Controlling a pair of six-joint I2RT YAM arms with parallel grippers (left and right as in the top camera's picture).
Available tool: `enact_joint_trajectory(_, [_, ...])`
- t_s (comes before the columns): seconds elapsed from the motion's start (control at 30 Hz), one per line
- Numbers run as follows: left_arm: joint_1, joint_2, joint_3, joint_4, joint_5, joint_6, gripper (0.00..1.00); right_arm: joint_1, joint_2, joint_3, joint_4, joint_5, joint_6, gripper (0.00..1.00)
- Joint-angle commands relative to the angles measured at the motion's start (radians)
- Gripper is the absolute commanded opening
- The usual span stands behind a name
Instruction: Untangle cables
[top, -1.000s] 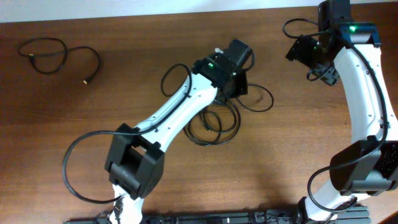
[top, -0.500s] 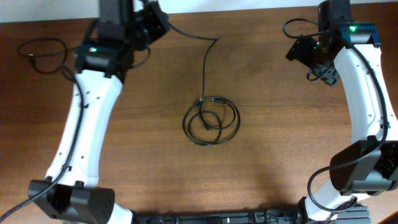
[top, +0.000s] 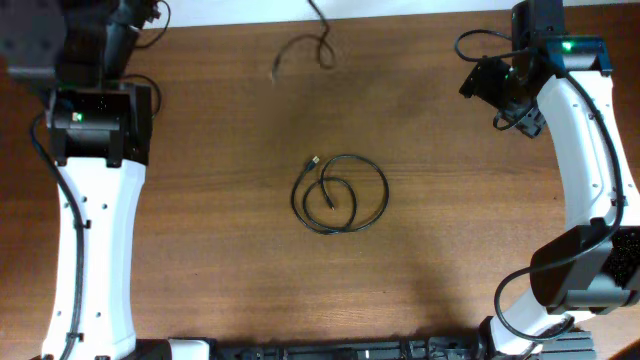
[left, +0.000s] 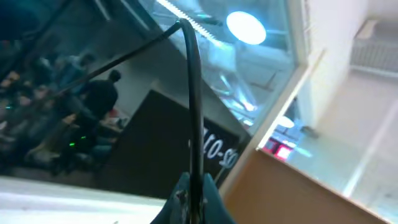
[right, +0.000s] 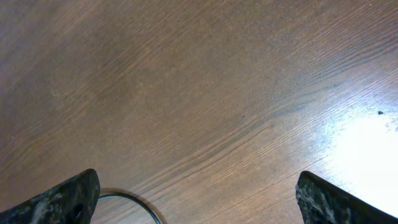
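A black cable (top: 340, 195) lies coiled in loose loops at the table's centre, its plug end (top: 315, 160) pointing up-right. A second thin cable (top: 303, 43) curls near the far edge, with a lighter tip (top: 275, 68), and runs off the top of the overhead view. In the left wrist view my left gripper (left: 194, 202) is shut on a black cable (left: 195, 93) that rises straight from its fingers; the camera points out into the room. My right gripper (right: 202, 205) hangs open over bare wood at the far right (top: 488, 85), holding nothing.
My left arm (top: 95, 120) stands tall along the far left side and covers that part of the table. The right arm (top: 585, 150) runs down the right side. A thin curved wire (right: 134, 200) shows beside the right gripper's left finger.
My left arm swung from the centre to the far left and rose, drawing one cable out of the pile toward the far edge. The coil stayed at the centre. The right arm has not moved.
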Motion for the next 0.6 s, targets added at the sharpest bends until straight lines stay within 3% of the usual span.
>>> enact_joint_trajectory(0.0, [0.003,-0.011,0.010,-0.014,0.019,-0.069,0.00,0.000,0.010,0.002,0.001,0.015,-0.002,0.98])
enact_joint_trajectory(0.07, [0.003,-0.011,0.010,-0.098,0.018,-0.062,0.00,0.000,0.010,0.002,0.001,0.015,-0.002,0.98])
enact_joint_trajectory(0.17, [0.004,-0.011,0.010,-0.349,-0.111,0.169,0.00,0.000,0.010,0.002,0.001,0.015,-0.002,0.98])
enact_joint_trajectory(0.27, [0.026,-0.011,0.010,-0.481,-0.284,0.332,0.00,0.000,0.010,0.002,0.001,0.015,-0.002,0.98])
enact_joint_trajectory(0.33, [0.073,-0.011,0.010,-0.529,-0.385,0.429,0.00,0.000,0.010,0.002,0.001,0.015,-0.002,0.98])
enact_joint_trajectory(0.57, [0.290,-0.011,0.010,-0.546,-0.463,0.570,0.00,0.000,0.010,0.002,0.001,0.015,-0.002,0.98])
